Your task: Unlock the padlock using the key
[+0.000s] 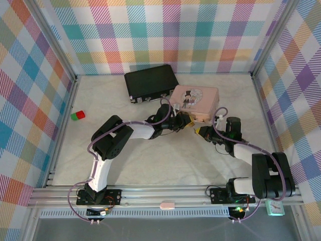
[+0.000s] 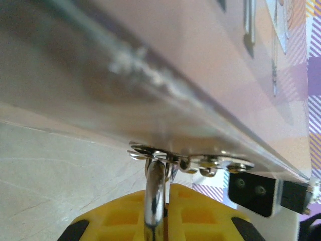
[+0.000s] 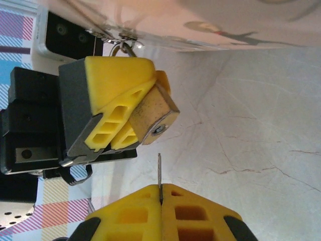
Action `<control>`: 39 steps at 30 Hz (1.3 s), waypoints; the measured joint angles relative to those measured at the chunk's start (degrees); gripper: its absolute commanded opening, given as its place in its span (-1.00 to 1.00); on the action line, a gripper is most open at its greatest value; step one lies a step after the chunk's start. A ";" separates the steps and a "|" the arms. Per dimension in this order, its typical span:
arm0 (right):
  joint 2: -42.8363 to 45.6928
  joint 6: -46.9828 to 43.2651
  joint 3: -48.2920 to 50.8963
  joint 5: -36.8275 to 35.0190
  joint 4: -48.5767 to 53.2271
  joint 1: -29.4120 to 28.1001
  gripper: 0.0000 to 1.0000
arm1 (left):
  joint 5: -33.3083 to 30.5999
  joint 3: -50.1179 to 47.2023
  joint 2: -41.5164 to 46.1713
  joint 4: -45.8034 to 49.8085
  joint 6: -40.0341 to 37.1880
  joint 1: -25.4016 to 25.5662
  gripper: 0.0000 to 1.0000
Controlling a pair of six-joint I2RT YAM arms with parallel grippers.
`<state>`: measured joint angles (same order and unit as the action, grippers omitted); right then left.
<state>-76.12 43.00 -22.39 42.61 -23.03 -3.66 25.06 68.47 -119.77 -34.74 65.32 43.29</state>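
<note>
- The right gripper (image 3: 160,195) pinches the key (image 3: 159,168), blade pointing at the padlock (image 3: 156,114), close below it but not touching.
- The left gripper (image 2: 164,198) is clamped on the padlock, whose shackle (image 2: 154,191) hangs from the clasp (image 2: 190,160) of the box (image 3: 225,22).
- Risk: the keyhole (image 3: 159,129) sits aslant to the blade, so the tip may miss and skid off the brass.
- A hard push could twist the thin key in its pinch, or swing the padlock.

Pastel plaid walls (image 1: 165,35) surround a pale marbled tabletop (image 1: 165,160).
</note>
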 measured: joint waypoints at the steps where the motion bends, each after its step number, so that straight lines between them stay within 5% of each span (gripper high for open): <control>1: -0.50 0.42 0.07 0.22 -0.74 0.15 -1.00 | 0.02 -0.11 0.00 -0.35 0.26 0.00 -1.00; 39: -6.73 7.63 -0.35 2.91 -11.67 0.39 -1.00 | 0.85 -3.82 0.76 -7.06 3.39 -0.42 -1.00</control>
<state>-82.85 50.63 -22.74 45.52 -34.70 -3.27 25.91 64.64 -119.00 -41.80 68.71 42.87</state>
